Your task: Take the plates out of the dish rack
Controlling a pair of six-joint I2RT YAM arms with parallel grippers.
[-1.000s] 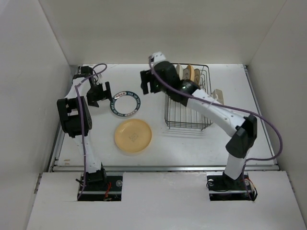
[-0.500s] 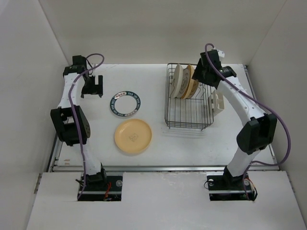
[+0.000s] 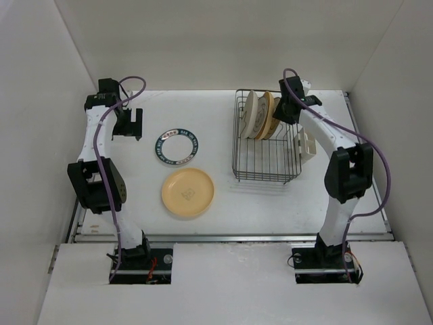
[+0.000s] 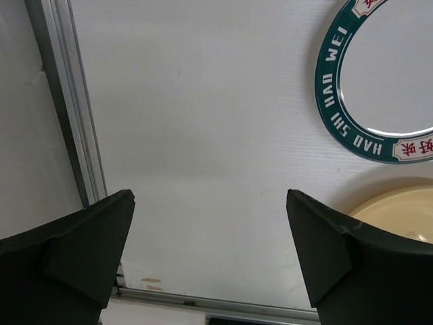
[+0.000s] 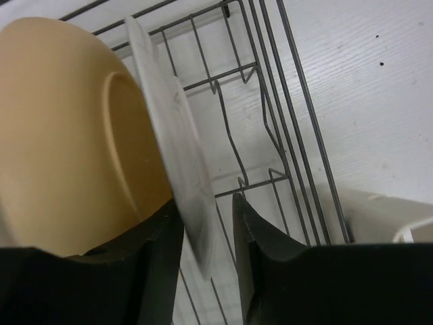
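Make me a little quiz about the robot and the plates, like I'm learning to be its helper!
1. True or false: the left gripper is holding a plate.
2. Pick one: how many plates lie flat on the table? A one, B two, C three.
3. Fill in: the right gripper has its fingers either side of a ___ plate standing in the dish rack.

Key
1. False: it is open with nothing between its fingers.
2. B: the ringed plate and the yellow plate.
3. White: the white plate.
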